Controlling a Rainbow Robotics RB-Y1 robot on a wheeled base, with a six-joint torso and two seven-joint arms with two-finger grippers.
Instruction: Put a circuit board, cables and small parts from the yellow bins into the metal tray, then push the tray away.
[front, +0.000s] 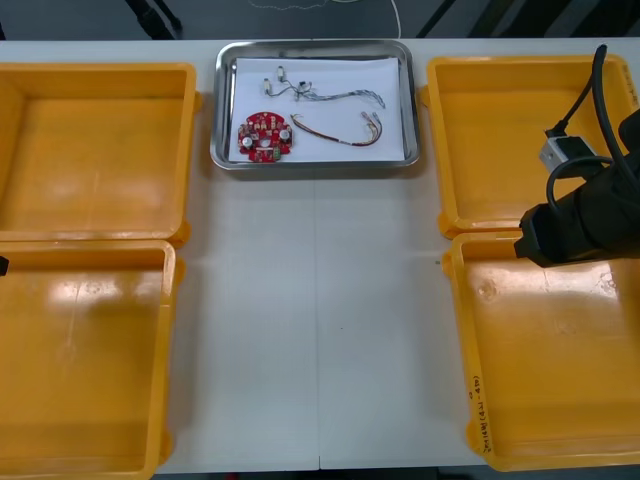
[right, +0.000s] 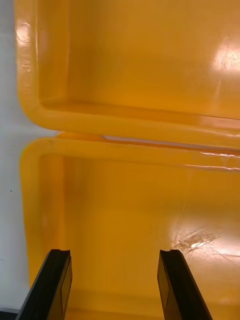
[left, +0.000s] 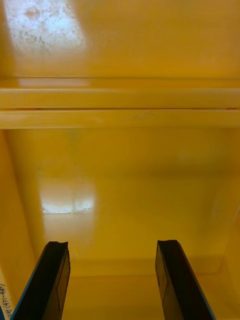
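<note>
**Metal tray** (front: 225, 110): front view. White inside, at the far middle of the light table (front: 310, 330), between the far left bin (front: 95, 140) and the far right bin (front: 500, 140). In it:
- round red circuit board (front: 264, 135), flat, toward the tray's left side
- pale twisted cable (front: 335, 95), lying across the far half
- red and yellow cable (front: 340, 132), just beside the board on its right
- small metal parts (front: 281, 73), beyond the board and near the pale cable's end

The near left bin (front: 80, 360) and near right bin (front: 560, 380) flank the bare table in front of the tray. The right arm (front: 580, 215) hangs over the line where the two right bins meet, well apart from the tray.

**Right gripper** (right: 115, 252): right wrist view. The black fingers (right: 55, 280) stand apart with nothing between them, above the floor of an orange-looking bin. Beyond them two bin rims meet, with a strip of table alongside.

**Left gripper** (left: 112, 245): left wrist view. The fingers (left: 50, 275) stand apart and hold nothing, above a bin floor. Two bin rims run side by side beyond them.
</note>
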